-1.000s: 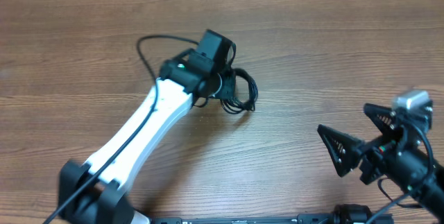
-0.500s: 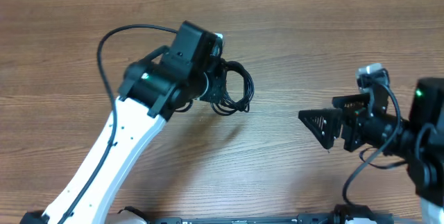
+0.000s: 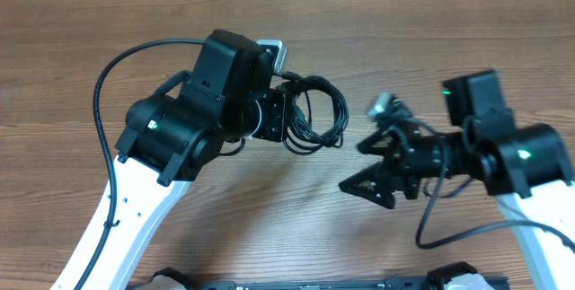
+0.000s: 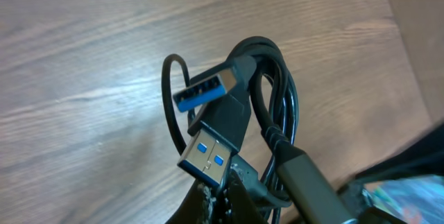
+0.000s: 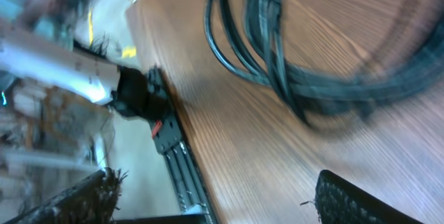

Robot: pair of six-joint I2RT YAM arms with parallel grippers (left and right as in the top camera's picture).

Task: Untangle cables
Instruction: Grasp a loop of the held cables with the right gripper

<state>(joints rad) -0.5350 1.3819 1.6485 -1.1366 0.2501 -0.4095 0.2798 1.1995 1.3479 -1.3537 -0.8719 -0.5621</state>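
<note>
You're working over a plain brown wood-grain table point(image 3: 449, 48). Near its middle are the cables point(image 3: 329, 116), bunched in one small, tight coil that is held high above the wood.

Expect them to be light and limp. The cords should sag and slide over each other, and only the plug bodies look stiff. An outer loop on the free, right-hand side is probably your best hold. A plug body would give firmer purchase, but pulling on it may tighten the knot.

The cords are thin, glossy and black, with several turns lying together. Two USB plugs point(image 4: 208, 156) with silvery shells and blue inserts poke out of the bundle. A thicker grey-sleeved end point(image 4: 305, 177) lies beside them.

Your left gripper point(image 3: 289, 121) is clamped on the coil's left side and carries it. Your right gripper point(image 3: 352, 166) sits just right of the coil, pointing toward it, with its fingers spread wide and nothing between them.
</note>
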